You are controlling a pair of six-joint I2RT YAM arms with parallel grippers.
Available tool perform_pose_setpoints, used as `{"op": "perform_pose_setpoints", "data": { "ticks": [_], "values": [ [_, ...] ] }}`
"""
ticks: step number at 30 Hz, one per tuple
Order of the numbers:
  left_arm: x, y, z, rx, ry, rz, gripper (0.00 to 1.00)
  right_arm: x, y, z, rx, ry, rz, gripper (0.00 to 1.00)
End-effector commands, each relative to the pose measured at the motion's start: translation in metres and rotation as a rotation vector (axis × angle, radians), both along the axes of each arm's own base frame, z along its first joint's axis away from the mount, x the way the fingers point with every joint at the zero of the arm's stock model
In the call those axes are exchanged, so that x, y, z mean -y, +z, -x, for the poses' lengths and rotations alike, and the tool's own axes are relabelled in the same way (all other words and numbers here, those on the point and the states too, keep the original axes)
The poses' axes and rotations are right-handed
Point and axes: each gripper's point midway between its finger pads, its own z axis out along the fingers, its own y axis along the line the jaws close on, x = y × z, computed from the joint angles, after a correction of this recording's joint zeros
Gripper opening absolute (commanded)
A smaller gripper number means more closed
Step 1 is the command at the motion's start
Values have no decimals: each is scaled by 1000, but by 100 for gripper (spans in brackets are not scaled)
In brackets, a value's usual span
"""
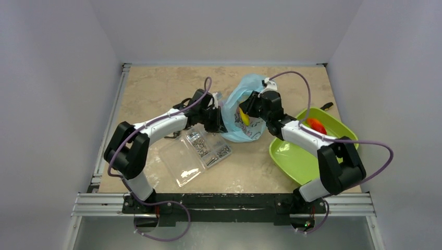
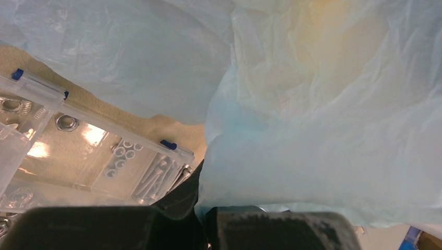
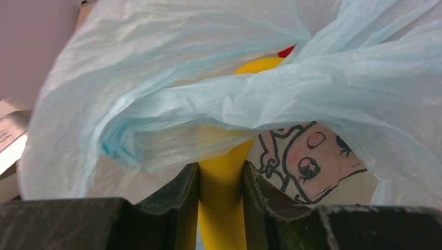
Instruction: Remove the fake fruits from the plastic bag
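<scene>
Snugly, banana (image 3: pixel 221 221) within right gripper (image 3: pixel 221 169).

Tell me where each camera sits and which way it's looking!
Top external: high behind the arms, looking down at the table; both arms show.
Left wrist: on the left arm, facing the plastic bag and clear box; the left gripper pinches the bag.
Right wrist: on the right arm, facing the bag's mouth; the right gripper clamps the banana.
Shared: all three show the bag; top and right wrist show the banana.
</scene>
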Motion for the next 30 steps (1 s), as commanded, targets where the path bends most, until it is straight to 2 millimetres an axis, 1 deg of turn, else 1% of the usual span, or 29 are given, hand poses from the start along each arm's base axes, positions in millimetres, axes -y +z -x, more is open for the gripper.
{"op": "perform_pose_setpoints", "data": {
  "ticks": [1,5,9,13,15,17,19,23,26,27,28,30],
  "values": [
    [11,10,-4,14,-32,45,0,-9,26,21,36,109,-22,0],
    [15,10,-1,11,-56,41,0,-24,45,41,39,234,-75,0],
    [16,9,-1,16,-68,35,0,-39,66,64,4,361,-138,0],
    [17,11,0,15,-78,35,0,-53,75,94,-83,501,-190,0],
    [16,12,-1,20,-77,30,0,-52,77,108,-122,539,-197,0],
    [15,13,-1,26,-74,25,0,-47,77,120,-145,551,-188,0],
    [14,13,-2,32,-67,17,0,-44,72,137,-180,597,-165,0],
    [11,16,-4,40,-56,18,0,-25,60,159,-231,601,-78,0],
    [11,17,-4,44,-50,18,0,-6,49,172,-279,548,-9,0],
    [11,17,-4,39,-49,23,0,-1,50,175,-276,527,3,0],
    [12,18,-3,34,-52,31,0,5,56,179,-254,501,8,0],
    [13,19,-3,33,-53,34,0,22,67,177,-200,398,31,0]
  ]
}}
